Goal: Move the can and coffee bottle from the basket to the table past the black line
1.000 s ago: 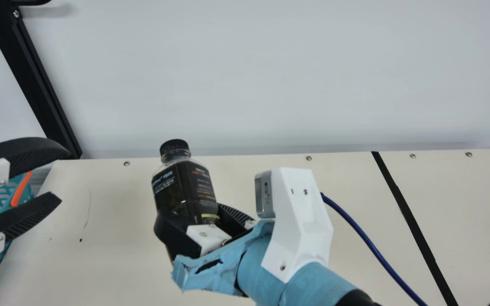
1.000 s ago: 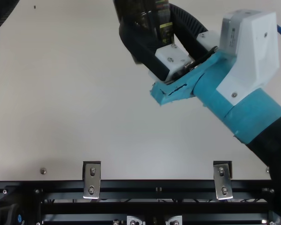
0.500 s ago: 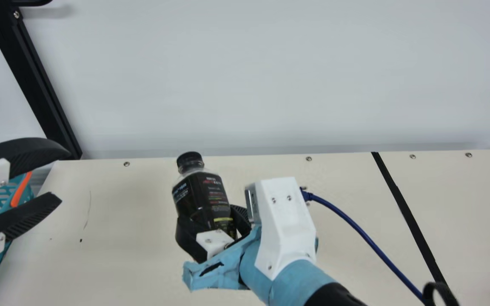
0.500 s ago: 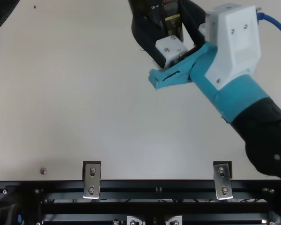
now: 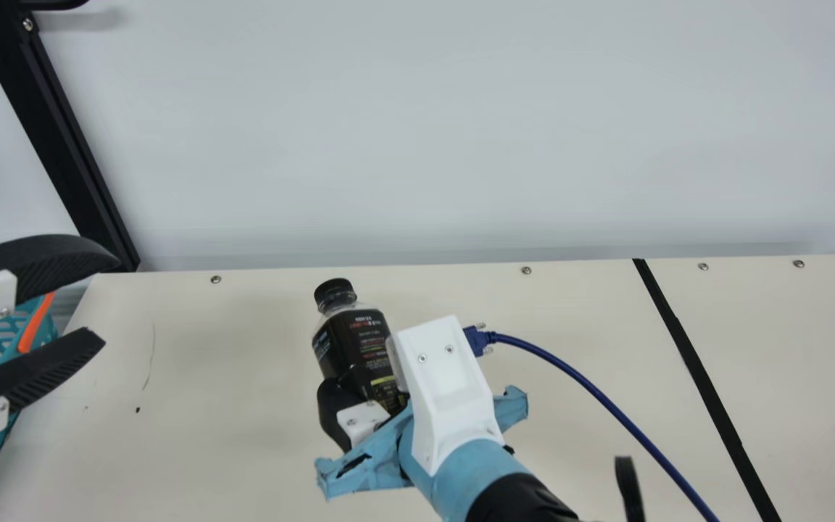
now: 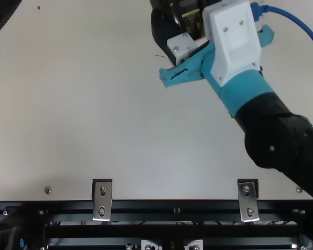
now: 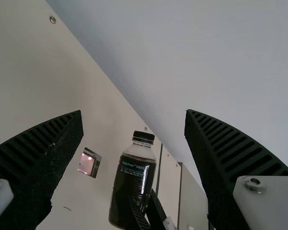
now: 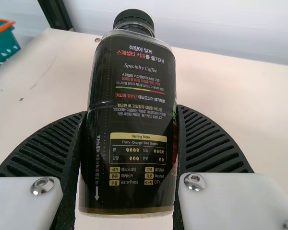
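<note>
The right gripper [image 8: 131,110] clasps the bottle [image 5: 352,348] short of the line [image 5: 700,377], left gripper [image 5: 109,301] spread, so carry the bottle across and square its base to the table [image 5: 229,449] before releasing

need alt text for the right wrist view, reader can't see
A black-capped coffee bottle with a dark printed label is clamped in the right gripper. Behind it are the cream table and part of a teal basket with an orange rim.
</note>
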Controlling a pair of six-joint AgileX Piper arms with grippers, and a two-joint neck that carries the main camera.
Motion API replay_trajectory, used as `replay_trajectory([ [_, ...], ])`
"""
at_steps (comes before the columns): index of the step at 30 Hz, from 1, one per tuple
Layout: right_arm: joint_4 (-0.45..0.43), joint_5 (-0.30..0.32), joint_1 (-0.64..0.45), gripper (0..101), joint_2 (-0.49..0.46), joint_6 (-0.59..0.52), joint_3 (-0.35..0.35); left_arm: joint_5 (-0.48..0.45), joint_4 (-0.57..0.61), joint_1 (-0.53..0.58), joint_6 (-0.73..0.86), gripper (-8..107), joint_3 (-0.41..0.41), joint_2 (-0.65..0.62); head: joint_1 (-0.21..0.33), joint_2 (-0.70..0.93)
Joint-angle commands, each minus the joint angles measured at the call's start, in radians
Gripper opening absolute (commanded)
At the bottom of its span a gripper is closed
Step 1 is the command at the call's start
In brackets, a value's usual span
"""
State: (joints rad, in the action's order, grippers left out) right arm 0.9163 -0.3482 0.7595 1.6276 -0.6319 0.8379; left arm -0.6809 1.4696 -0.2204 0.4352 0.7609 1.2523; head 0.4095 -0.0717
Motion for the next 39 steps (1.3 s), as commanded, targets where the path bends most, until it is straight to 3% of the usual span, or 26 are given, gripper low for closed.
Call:
replay_trajectory([
  [1,0.008,-0.002,-0.002,0,0.02,-0.033,0.011,0.0,0.0,0.0,0.0,90,0.0,0.0,0.027,-0.009],
  [23,0.079,-0.038,-0.052,0,0.184,-0.256,0.159,0.0,0.0,0.0,0.0,90,0.0,0.0,0.027,-0.009],
  [39,0.14,-0.054,-0.103,0,0.198,-0.334,0.176,0.0,0.0,0.0,0.0,90,0.0,0.0,0.023,-0.023],
])
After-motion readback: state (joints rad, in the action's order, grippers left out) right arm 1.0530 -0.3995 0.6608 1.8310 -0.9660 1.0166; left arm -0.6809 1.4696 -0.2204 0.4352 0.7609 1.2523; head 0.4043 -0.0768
